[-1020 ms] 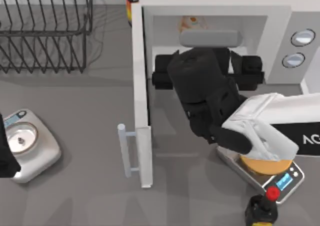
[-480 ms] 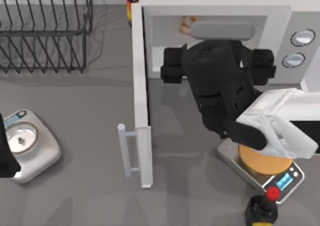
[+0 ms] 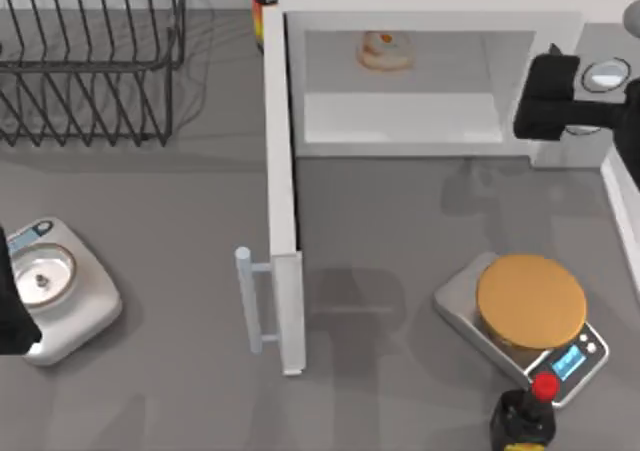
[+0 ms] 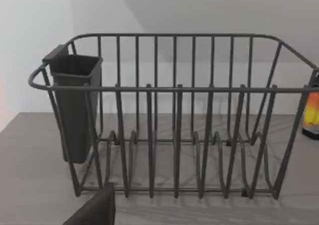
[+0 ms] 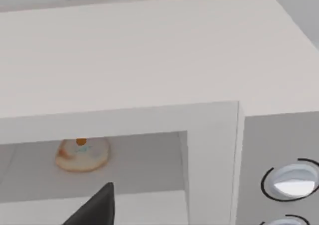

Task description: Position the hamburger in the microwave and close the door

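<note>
The hamburger (image 3: 384, 51) (image 5: 81, 155) lies at the back of the white cavity of the microwave (image 3: 430, 121) (image 5: 149, 60). The door (image 3: 281, 191) stands swung wide open toward the table's front, its bar handle (image 3: 248, 301) on the left face. My right gripper (image 3: 632, 101) hovers at the right edge in front of the dial panel (image 3: 600, 91), open and holding nothing; one dark fingertip (image 5: 97, 205) shows in the right wrist view. My left gripper (image 3: 8, 311) sits parked at the far left edge, open, with a fingertip (image 4: 94, 210) facing the rack.
A wire dish rack (image 3: 90, 51) (image 4: 174, 115) fills the back left. A scale (image 3: 50, 286) stands front left, and another scale carrying a flat tan disc (image 3: 530, 301) front right, with a red-capped black bottle (image 3: 525, 416) beside it. A bottle (image 3: 263, 1) stands behind the door hinge.
My right arm has pulled out from in front of the microwave opening and swung away to the right edge. The hamburger stays in the cavity, now uncovered. The door has not moved.
</note>
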### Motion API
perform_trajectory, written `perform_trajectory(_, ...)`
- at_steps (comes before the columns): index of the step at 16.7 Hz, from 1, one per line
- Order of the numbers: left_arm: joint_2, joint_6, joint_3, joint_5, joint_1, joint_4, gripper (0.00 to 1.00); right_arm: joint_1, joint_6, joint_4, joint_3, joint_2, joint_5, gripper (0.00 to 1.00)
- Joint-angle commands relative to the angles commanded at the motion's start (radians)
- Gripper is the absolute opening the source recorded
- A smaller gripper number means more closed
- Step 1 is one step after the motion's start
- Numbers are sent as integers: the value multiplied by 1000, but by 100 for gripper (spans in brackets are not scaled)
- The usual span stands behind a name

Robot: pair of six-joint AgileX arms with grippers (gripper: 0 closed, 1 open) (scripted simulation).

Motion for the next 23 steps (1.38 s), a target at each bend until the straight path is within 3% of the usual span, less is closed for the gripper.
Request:
perform_trajectory(7, 0, 0, 0, 0, 0, 0, 100, -302, -134, -121, -377, -702, -315, 100)
perform_trajectory(12, 0, 0, 0, 0, 0, 0, 100, -478, -210, -190, -593, -1063, -492, 100)
perform_trajectory(15, 0, 0, 0, 0, 0, 0, 100, -536, -234, -213, -662, -1163, -547, 100)
perform_trajectory(21, 0, 0, 0, 0, 0, 0, 100, -544, -237, -216, -672, -1177, -556, 100)
perform_trajectory(23, 0, 0, 0, 0, 0, 0, 85, -544, -237, -216, -672, -1177, -556, 100)
